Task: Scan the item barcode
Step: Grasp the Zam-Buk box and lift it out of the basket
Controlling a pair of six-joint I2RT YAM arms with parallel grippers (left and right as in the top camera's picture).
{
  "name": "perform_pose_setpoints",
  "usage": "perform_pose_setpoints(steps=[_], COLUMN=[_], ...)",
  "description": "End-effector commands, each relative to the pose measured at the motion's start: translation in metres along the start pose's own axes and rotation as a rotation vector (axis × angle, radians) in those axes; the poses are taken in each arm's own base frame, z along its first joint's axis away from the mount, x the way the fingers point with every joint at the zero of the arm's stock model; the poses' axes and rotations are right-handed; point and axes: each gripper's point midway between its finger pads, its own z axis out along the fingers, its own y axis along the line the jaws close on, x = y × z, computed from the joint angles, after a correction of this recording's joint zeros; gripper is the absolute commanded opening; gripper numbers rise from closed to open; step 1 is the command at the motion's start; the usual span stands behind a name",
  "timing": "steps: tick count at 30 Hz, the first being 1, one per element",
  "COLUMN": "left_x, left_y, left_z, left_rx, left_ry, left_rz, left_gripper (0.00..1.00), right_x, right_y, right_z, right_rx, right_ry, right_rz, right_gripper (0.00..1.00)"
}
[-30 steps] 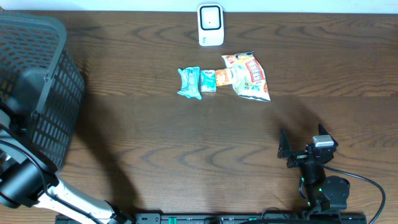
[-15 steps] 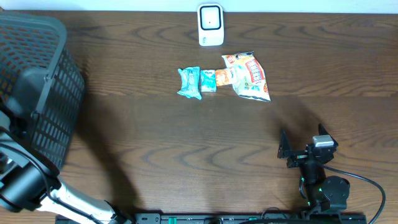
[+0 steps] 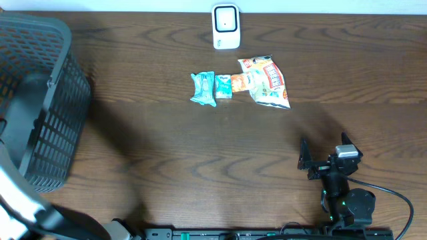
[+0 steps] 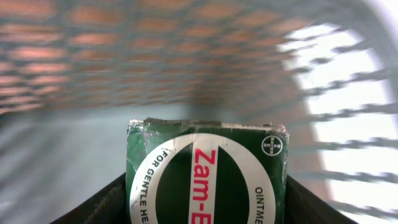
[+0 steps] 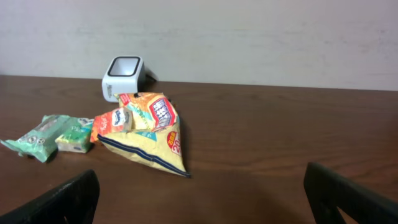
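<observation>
Inside the basket point(image 3: 47, 40) at the table's 9 o'clock | green ointment box point(image 4: 208, 168), long axis pointing out of the jaws, clamped by left gripper point(image 4: 205, 202) | scanner point(image 3: 225, 27) at 12 o'clock, 2 o'clock from basket | right gripper point(image 5: 208, 196) at 5 o'clock, spread wide, empty

Overhead, the light is even and sharp; a broad soft shadow lies on the table point(image 3: 220, 167) left of the right gripper point(image 3: 305, 160). The left arm point(image 3: 20, 200) smears with blur. Ahead of the left gripper point(image 4: 205, 193), the basket point(image 4: 124, 62) is unfocused, glare whitening its right side; the box point(image 4: 208, 174) is crisp.
</observation>
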Motion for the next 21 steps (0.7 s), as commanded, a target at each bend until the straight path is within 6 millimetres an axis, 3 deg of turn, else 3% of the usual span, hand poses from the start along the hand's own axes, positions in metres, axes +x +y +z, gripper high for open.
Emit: perform_pose_setpoints(steps=[1, 5, 7, 10, 11, 15, 21], left_x=[-0.001, 0.01, 0.03, 0.077, 0.091, 0.178, 0.288], left_y=[-0.074, -0.132, -0.159, -0.198, -0.206, -0.244, -0.25], left_z=[-0.057, -0.108, -0.128, -0.147, -0.15, -0.158, -0.13], left_rx=[0.333, 0.542, 0.623, 0.726, 0.746, 0.827, 0.756], left_ry=[0.019, 0.003, 0.027, 0.122, 0.154, 0.322, 0.419], left_rz=[-0.041, -0.008, 0.037, 0.111, 0.132, 0.298, 0.615], left_gripper=[0.59, 0.6, 0.6, 0.6, 0.6, 0.6, 0.59], right_x=[0.0, 0.0, 0.0, 0.0, 0.0, 0.0, 0.0], right_y=[0.002, 0.002, 0.002, 0.002, 0.002, 0.002, 0.002], right_z=[0.0, 0.0, 0.0, 0.0, 0.0, 0.0, 0.0], right_rx=[-0.005, -0.005, -0.005, -0.005, -0.005, -0.005, -0.005], right_ry=[0.0, 0.0, 0.0, 0.0, 0.0, 0.0, 0.0], right_rz=[0.017, 0.017, 0.017, 0.017, 0.017, 0.017, 0.017], right_gripper=[0.99, 0.99, 0.99, 0.99, 0.99, 0.99, 0.99])
